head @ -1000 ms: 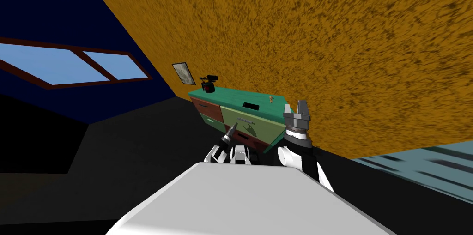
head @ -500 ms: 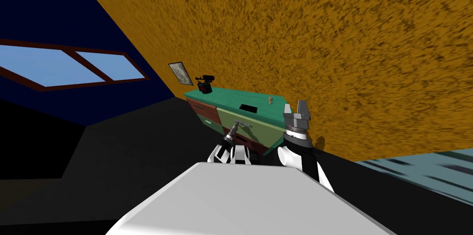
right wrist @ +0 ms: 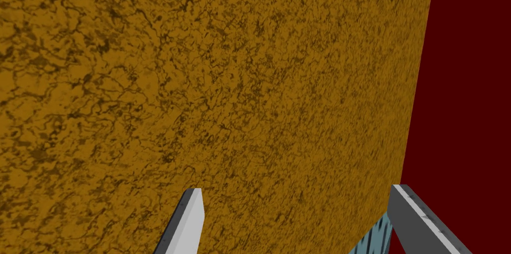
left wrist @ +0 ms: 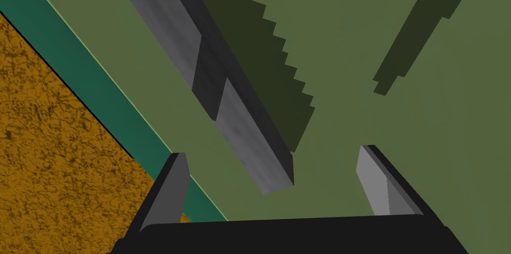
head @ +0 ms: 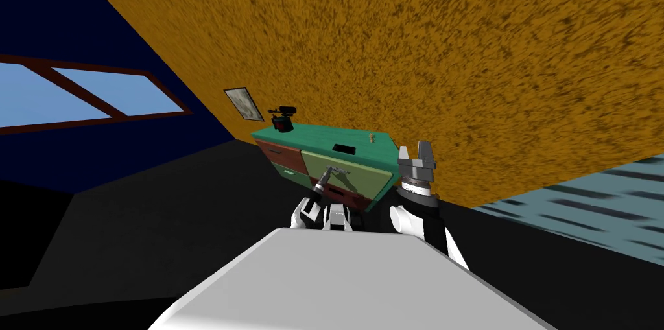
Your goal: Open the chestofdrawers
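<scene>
While the chest of drawers (head: 311, 137) stands just below the middle of the head view against the orange-brown wall (head: 454, 54), its olive-green drawer front (head: 353, 177) faces me with a grey bar handle (left wrist: 219, 101) across it. The left arm reaches forward and up to that front. The left gripper (left wrist: 273, 152) points straight at the panel with its fingers spread wide, gripping nothing. The near end of the handle lies between the two fingers, closer to neither by much, and the bar slants away from them; I cannot tell whether either finger touches it. Beside the olive front, toward the left of the head view, sit a reddish-brown drawer front (head: 280, 151) and a green one (head: 285, 170) below it; what the drawers hold is hidden. On the teal top stand a black and red object (head: 281, 118) at the left end and a small tan object (head: 371, 137) near the right end, with a dark rectangle (head: 343, 148) between them. The right arm is raised just right of the chest, the right gripper (head: 417, 151) pointing up, fingers apart and empty. A framed picture (head: 239, 103) hangs on the wall to the upper left, and a window (head: 91, 93) lies at the far left.
</scene>
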Tool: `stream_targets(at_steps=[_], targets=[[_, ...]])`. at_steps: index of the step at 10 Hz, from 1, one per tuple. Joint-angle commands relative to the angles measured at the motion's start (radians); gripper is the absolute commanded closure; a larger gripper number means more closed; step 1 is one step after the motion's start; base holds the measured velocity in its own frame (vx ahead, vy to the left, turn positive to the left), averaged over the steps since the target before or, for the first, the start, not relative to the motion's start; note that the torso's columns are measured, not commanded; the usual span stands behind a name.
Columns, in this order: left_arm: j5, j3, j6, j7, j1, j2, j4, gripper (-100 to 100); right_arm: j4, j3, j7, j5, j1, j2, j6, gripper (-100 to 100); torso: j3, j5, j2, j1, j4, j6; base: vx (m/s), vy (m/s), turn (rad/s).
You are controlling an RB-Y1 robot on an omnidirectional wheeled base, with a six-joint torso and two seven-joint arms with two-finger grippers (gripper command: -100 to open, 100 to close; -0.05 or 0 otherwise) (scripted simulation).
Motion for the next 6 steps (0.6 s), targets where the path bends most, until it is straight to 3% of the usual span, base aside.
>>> stream_targets(at_steps=[1, 2, 3, 6], targets=[[0.01, 0.06, -0.017, -0.012, -0.062, -0.004, 0.073, -100, 0.0, 0.0, 0.0, 0.0, 0.0, 0.0, 0.0, 0, -0.002, 0.0, -0.003, -0.001, -0.001, 0.0, -0.064, 0.026, -0.279], [0.01, 0.067, -0.017, -0.012, -0.078, -0.004, 0.093, -100, 0.0, 0.0, 0.0, 0.0, 0.0, 0.0, 0.0, 0, -0.001, 0.0, -0.001, -0.001, 0.0, 0.001, -0.07, 0.014, -0.112], [0.019, 0.107, -0.029, -0.022, -0.114, -0.007, 0.128, -100, 0.0, 0.0, 0.0, 0.0, 0.0, 0.0, 0.0, 0, 0.0, 0.0, 0.0, -0.002, 0.0, 0.0, -0.099, 0.004, -0.222], [0.028, 0.175, -0.041, -0.032, -0.199, -0.01, 0.222, -100, 0.0, 0.0, 0.0, 0.0, 0.0, 0.0, 0.0, 0, 0.001, 0.0, 0.001, -0.001, 0.0, 0.001, -0.092, 0.007, -0.148]])
